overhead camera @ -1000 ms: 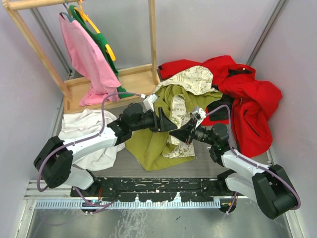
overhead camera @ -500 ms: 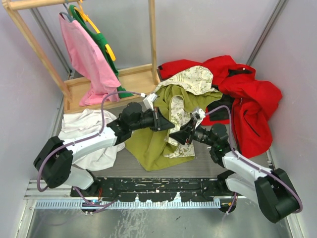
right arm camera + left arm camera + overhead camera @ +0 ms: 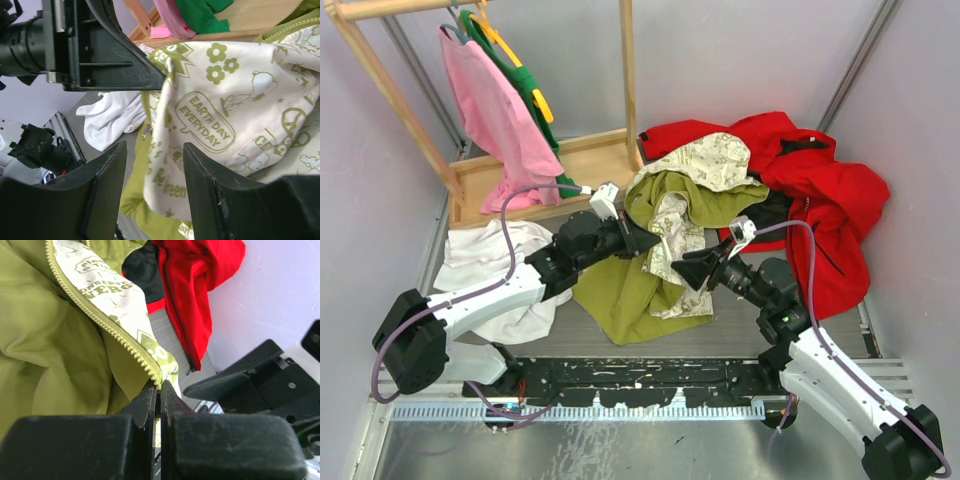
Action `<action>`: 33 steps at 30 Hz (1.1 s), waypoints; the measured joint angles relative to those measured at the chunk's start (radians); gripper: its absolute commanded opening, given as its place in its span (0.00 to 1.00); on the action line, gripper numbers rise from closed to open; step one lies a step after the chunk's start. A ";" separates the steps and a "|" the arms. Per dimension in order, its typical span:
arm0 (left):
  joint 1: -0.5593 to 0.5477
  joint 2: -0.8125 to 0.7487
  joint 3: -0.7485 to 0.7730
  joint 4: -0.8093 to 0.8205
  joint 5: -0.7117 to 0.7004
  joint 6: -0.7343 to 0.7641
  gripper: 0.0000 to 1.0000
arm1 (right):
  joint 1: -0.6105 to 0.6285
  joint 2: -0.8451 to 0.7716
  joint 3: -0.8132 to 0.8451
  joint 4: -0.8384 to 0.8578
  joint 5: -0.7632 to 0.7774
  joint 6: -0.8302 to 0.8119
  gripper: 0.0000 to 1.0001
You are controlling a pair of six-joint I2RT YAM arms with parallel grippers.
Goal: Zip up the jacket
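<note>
Left hand (image 3: pixel 159 388) pinches the jacket (image 3: pixel 55 345) by its zipper edge; right hand (image 3: pixel 154 150) gapes just beside it.

Jacket (image 3: pixel 620 290) heaped centre, red jacket (image 3: pixel 830 210) crowding right, rack (image 3: pixel 595 155) behind left, bare table (image 3: pixel 720 335) along near edge

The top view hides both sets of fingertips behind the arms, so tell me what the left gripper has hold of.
Observer: In its wrist view the left gripper is shut on the jacket, pinching the zipper edge where the teeth run into its grip.
Operator: Now the other arm.
Observer: The right gripper is open, gripping nothing; the cream printed panel hangs just ahead of it.
Operator: Locate what closes the zipper.
Observer: A small metal piece, probably the slider, dangles at that panel's left edge, below the left gripper.
</note>
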 measured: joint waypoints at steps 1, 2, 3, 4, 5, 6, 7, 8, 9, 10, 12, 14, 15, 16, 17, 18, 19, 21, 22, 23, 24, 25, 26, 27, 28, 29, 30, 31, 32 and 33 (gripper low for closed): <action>-0.004 0.000 0.000 -0.006 -0.020 0.000 0.00 | 0.009 -0.004 0.010 -0.015 0.008 0.007 0.51; -0.008 0.000 0.000 -0.012 -0.040 -0.001 0.00 | 0.020 -0.004 0.020 -0.026 0.014 0.015 0.49; -0.012 0.000 0.000 -0.017 -0.060 -0.003 0.00 | 0.033 -0.001 0.027 -0.031 0.018 0.023 0.47; -0.014 0.000 0.000 -0.019 -0.074 -0.005 0.00 | 0.049 0.006 0.035 -0.034 0.021 0.031 0.46; -0.017 0.000 0.000 -0.021 -0.087 -0.006 0.00 | 0.063 0.013 0.040 -0.034 0.023 0.036 0.44; -0.020 0.000 0.000 -0.023 -0.101 -0.010 0.00 | 0.083 0.026 0.046 -0.032 0.027 0.041 0.44; -0.022 0.000 0.000 -0.024 -0.112 -0.016 0.00 | 0.107 0.042 0.050 -0.029 0.030 0.047 0.44; -0.024 0.000 0.000 -0.025 -0.119 -0.020 0.00 | 0.121 0.055 0.051 -0.024 0.031 0.051 0.44; -0.026 0.000 0.000 -0.027 -0.127 -0.024 0.00 | 0.142 0.072 0.051 -0.019 0.034 0.057 0.44; -0.028 0.000 0.000 -0.029 -0.133 -0.025 0.00 | 0.159 0.094 0.051 -0.010 0.035 0.060 0.44; -0.031 0.000 0.000 -0.032 -0.139 -0.028 0.00 | 0.190 0.142 0.051 0.007 0.038 0.061 0.48; -0.033 0.000 0.000 -0.039 -0.139 -0.032 0.00 | 0.216 0.189 0.052 0.012 0.058 0.056 0.51; -0.034 0.000 0.000 -0.041 -0.138 -0.034 0.00 | 0.224 0.203 0.052 0.012 0.071 0.054 0.52; -0.034 0.000 0.000 -0.041 -0.138 -0.037 0.00 | 0.230 0.217 0.052 0.012 0.092 0.047 0.54; -0.035 0.000 0.000 -0.042 -0.137 -0.043 0.00 | 0.232 0.225 0.052 0.012 0.115 0.039 0.55; -0.035 0.000 0.000 -0.042 -0.136 -0.047 0.00 | 0.233 0.228 0.052 0.012 0.134 0.032 0.56; -0.036 0.000 0.000 -0.042 -0.134 -0.051 0.00 | 0.233 0.231 0.052 0.012 0.166 0.020 0.57; -0.037 0.000 0.000 -0.043 -0.127 -0.052 0.00 | 0.233 0.233 0.052 0.012 0.215 -0.003 0.61; -0.037 0.000 0.000 -0.044 -0.124 -0.053 0.00 | 0.233 0.233 0.052 0.012 0.232 -0.013 0.63; -0.037 0.000 0.000 -0.044 -0.118 -0.053 0.00 | 0.232 0.233 0.052 0.012 0.251 -0.027 0.63; -0.037 0.000 0.000 -0.045 -0.113 -0.054 0.00 | 0.232 0.233 0.052 0.012 0.267 -0.041 0.64; -0.037 0.000 0.000 -0.046 -0.109 -0.054 0.00 | 0.232 0.232 0.052 0.011 0.277 -0.052 0.65; -0.037 -0.002 0.000 -0.048 -0.105 -0.054 0.00 | 0.230 0.231 0.052 0.010 0.289 -0.068 0.65; -0.037 -0.005 0.000 -0.054 -0.101 -0.053 0.00 | 0.227 0.227 0.052 0.005 0.296 -0.080 0.66; -0.037 -0.011 0.000 -0.059 -0.099 -0.053 0.00 | 0.224 0.221 0.052 -0.002 0.300 -0.096 0.67; -0.037 -0.015 0.000 -0.061 -0.098 -0.053 0.00 | 0.220 0.211 0.052 -0.010 0.300 -0.109 0.67; -0.037 -0.021 0.000 -0.062 -0.095 -0.051 0.00 | 0.214 0.198 0.052 -0.020 0.300 -0.127 0.68; -0.037 -0.027 0.000 -0.066 -0.095 -0.050 0.00 | 0.210 0.187 0.052 -0.026 0.299 -0.138 0.69; -0.037 -0.031 0.000 -0.068 -0.094 -0.050 0.00 | 0.208 0.174 0.052 -0.034 0.299 -0.151 0.70; -0.037 -0.033 0.000 -0.070 -0.093 -0.049 0.00 | 0.204 0.159 0.053 -0.040 0.298 -0.167 0.71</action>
